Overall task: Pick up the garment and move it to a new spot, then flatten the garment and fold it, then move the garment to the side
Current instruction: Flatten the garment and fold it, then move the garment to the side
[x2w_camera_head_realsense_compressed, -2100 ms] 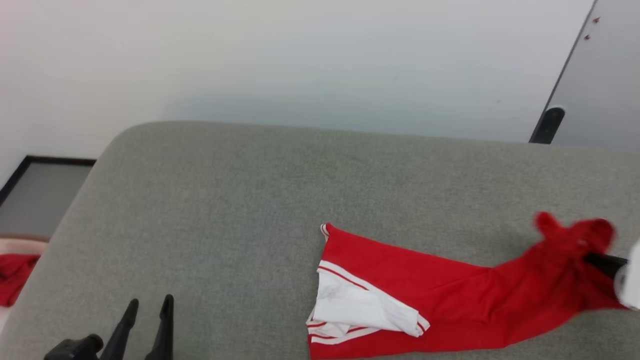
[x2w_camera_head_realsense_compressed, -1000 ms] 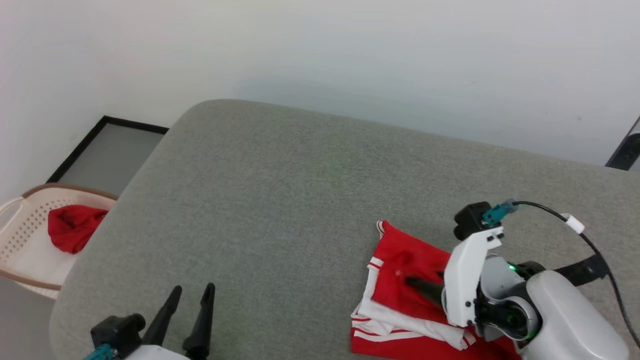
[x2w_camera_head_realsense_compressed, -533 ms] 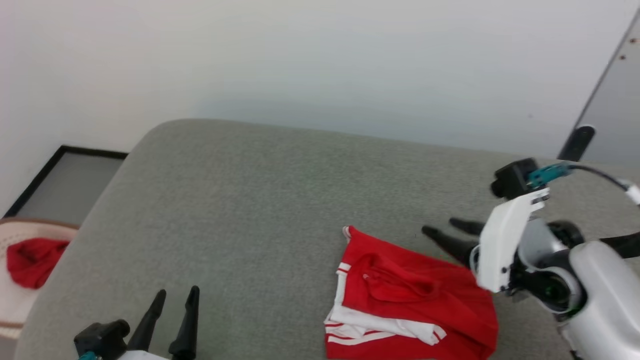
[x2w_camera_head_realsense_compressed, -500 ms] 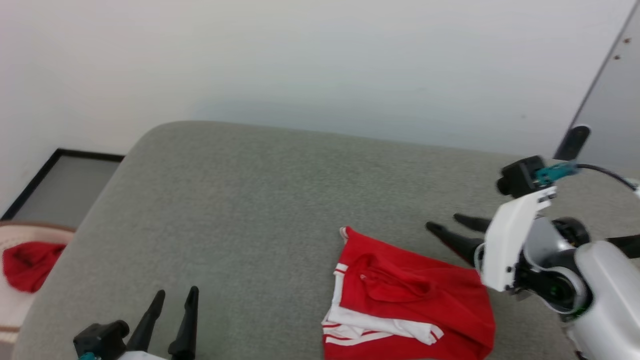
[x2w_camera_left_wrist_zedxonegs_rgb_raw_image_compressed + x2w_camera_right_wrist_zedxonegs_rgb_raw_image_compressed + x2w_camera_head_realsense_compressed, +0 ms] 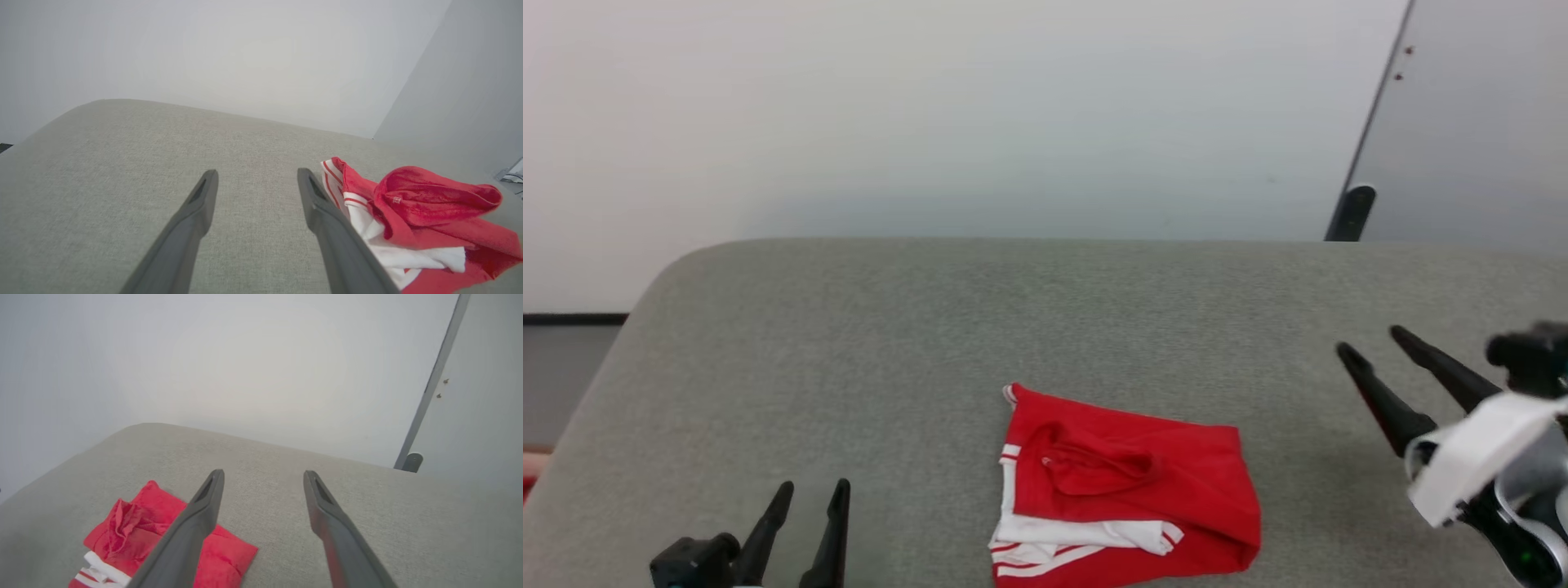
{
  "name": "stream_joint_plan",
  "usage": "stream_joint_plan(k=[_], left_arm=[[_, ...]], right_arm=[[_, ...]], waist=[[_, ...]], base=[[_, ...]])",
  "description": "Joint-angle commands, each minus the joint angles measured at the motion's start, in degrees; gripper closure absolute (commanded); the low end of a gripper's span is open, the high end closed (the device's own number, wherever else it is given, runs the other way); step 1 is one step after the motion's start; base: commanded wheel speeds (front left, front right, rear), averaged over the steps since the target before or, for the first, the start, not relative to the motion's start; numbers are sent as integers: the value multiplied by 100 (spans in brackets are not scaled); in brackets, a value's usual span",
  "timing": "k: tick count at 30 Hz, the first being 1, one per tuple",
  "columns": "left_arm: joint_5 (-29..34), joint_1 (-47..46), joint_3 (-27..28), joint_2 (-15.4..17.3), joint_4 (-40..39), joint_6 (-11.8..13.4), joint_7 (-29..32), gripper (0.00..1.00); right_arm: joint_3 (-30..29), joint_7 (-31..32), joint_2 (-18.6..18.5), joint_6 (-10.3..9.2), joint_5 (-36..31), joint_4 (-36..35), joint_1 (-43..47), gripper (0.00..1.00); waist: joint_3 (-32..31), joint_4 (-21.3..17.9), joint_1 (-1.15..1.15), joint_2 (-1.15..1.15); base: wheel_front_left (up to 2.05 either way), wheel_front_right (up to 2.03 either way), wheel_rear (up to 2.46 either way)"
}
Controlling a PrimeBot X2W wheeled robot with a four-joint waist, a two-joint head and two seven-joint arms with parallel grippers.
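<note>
Red garment (image 5: 1123,490) sits loosely folded; left gripper (image 5: 814,486) and right gripper (image 5: 1370,340) gape empty; pinch one corner and you could unfold it.

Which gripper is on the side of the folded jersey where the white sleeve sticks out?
The left gripper: the white striped edge of the garment faces it, while the right gripper faces a plain red fold.
</note>
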Motion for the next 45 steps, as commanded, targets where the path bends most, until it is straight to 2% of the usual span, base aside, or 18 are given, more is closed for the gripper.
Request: stream_joint_plan(k=[1, 5, 11, 19, 28, 32, 35, 41, 45], left_arm=[[69, 23, -7, 3, -7, 18, -28, 0], [173, 18, -26, 27, 0, 5, -35, 0], [442, 14, -36, 36, 12, 16, -52, 0], [717, 49, 115, -52, -50, -30, -50, 0], [939, -26, 240, -131, -33, -86, -45, 0], [1023, -63, 398, -131, -42, -89, -45, 0], [1059, -50, 593, -128, -25, 3, -46, 0], [947, 142, 1138, -11, -54, 88, -45, 0], [898, 298, 1368, -23, -112, 87, -46, 0]], right_arm=[[-57, -403, -91, -9, -223, 49, 198, 0], [-181, -962, -126, -9, -479, 178, 481, 0], [-567, -1824, 71, -9, -872, 551, 1003, 0], [-789, -2103, 286, -9, -1108, 791, 1313, 0], [-837, -2065, 391, -9, -1177, 738, 1313, 0], [-752, -1957, 419, -9, -1166, 708, 1252, 0], [-608, -1841, 411, -9, -1165, 687, 1157, 0], [-230, -1479, 461, -9, -1138, 702, 897, 0], [46, -929, 388, -9, -995, 760, 679, 0]], waist=[[-6, -202, 0, 0], [-7, -271, 0, 0], [-13, -333, 0, 0], [16, -356, 0, 0], [1, -289, 0, 0], [-14, -127, 0, 0], [-33, 32, 0, 0], [-88, 404, 0, 0], [-113, 630, 0, 0]], base=[[0, 0, 0], [0, 0, 0], [0, 0, 0], [0, 0, 0], [0, 0, 0], [0, 0, 0], [0, 0, 0], [0, 0, 0], [0, 0, 0]])
